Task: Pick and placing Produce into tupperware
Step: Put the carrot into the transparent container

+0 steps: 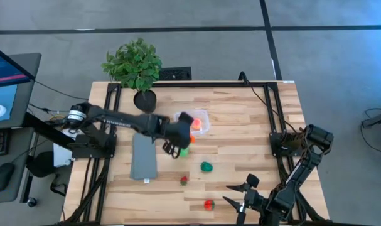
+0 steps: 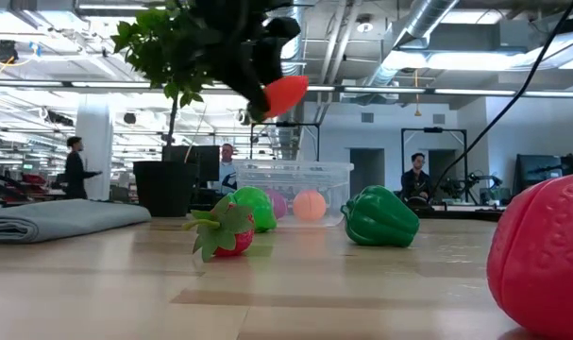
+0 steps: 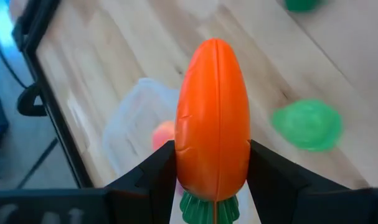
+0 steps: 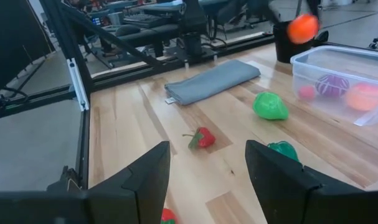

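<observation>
The left gripper [image 3: 212,180] pinches an orange plastic toy carrot [image 3: 213,118], held in the air just beside the clear plastic tupperware tub [image 1: 199,120]. The right gripper [image 4: 207,180], fingers spread and empty, waits well apart from the tub at the table's near edge.

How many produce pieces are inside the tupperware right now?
3 visible in the tupperware: purple piece, peach piece, small pink piece. Others may be hidden.

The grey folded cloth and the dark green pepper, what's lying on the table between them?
In the high view, a light green toy lies on the table between the grey cloth and the dark green pepper; the left gripper holds the carrot farther back.
</observation>
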You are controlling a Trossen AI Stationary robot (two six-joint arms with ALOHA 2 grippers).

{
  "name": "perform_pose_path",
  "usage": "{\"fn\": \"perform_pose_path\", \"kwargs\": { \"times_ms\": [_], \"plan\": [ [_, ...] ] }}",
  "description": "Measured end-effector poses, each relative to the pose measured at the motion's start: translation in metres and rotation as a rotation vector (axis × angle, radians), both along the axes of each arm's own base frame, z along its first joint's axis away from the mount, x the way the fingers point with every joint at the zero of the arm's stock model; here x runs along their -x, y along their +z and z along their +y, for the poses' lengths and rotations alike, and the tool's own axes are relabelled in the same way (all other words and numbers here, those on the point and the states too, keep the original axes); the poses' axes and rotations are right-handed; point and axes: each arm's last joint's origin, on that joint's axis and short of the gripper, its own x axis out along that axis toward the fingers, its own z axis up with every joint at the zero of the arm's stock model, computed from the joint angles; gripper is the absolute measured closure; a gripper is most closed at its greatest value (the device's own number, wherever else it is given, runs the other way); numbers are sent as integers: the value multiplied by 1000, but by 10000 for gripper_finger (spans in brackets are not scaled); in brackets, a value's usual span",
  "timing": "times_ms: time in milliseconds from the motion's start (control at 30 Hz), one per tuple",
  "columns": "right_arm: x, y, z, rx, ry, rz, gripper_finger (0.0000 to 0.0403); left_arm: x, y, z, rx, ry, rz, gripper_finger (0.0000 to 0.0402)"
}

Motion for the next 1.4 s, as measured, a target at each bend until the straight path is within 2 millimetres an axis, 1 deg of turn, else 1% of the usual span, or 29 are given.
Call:
{"fn": "perform_pose_path", "kwargs": {
  "times_ms": [100, 167, 267, 333, 433, 600, 733, 800, 867, 1000, 1400],
  "plan": [
    [1, -2, -1, 4, 1, 3, 170, -6, 16, 23, 80, 14, -61, 245],
    [-1, -7, 2, 5, 0, 3, 170, -8, 25, 38, 132, 24, -96, 245],
    [-1, -16, 2, 37, 4, 27, 170, -10, 36, 59, 229, 32, -159, 245],
    [-1, -18, 2, 46, 1, 30, 170, -10, 41, 71, 293, 36, -189, 245],
    [-2, -18, 2, 41, 1, 29, 170, -9, 45, 87, 363, 47, -225, 245],
    [-2, -18, 2, 39, 2, 28, 170, -4, 45, 115, 442, 111, -251, 245],
    [-2, -17, 2, 36, 1, 26, 170, 1, 40, 137, 550, 169, -259, 245],
    [-2, -17, 2, 36, 1, 26, 170, -2, 37, 146, 567, 189, -275, 246],
    [-2, -18, 2, 37, 1, 26, 170, 0, 27, 153, 608, 221, -238, 249],
    [-1, -18, 2, 39, 4, 28, 170, -7, 11, 159, 685, 236, -200, 249],
    [-1, -18, 3, 32, 11, 38, 170, -20, -32, 167, 734, 289, -66, 249]
  ]
}}
